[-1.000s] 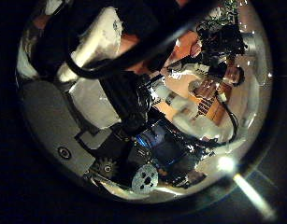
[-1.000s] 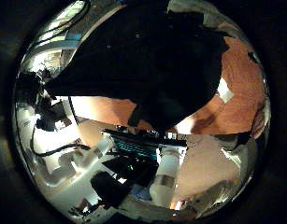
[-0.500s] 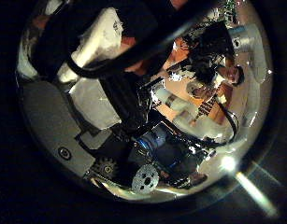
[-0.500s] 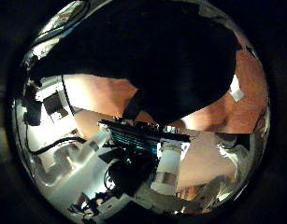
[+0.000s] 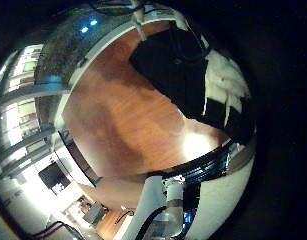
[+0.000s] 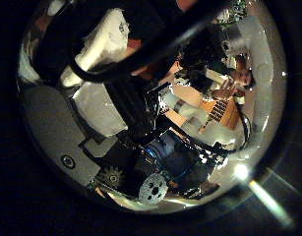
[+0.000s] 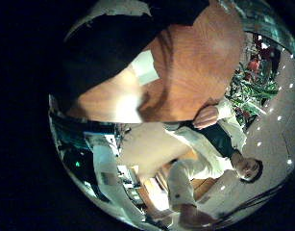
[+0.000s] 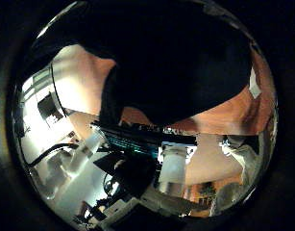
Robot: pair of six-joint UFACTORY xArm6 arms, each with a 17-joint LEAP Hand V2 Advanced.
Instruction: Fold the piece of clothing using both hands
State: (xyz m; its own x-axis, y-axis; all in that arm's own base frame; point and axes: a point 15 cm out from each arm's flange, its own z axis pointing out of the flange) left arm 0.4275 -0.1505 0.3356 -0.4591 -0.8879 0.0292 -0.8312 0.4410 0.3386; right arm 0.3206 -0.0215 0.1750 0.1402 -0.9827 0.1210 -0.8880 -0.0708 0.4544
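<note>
Closer now fills the black garment (image 8: 157, 67) under the right hand; wooden table (image 5: 123, 110); both hands' grips unreadable.

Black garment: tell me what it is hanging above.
The black garment hangs above a brown wooden table. Bare wood shows beside it; anything beneath the cloth is hidden.

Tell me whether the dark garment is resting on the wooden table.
Not touching. In the left little finger side palm view the dark garment hangs above the wooden table, with its shadow set off from its edge.
</note>
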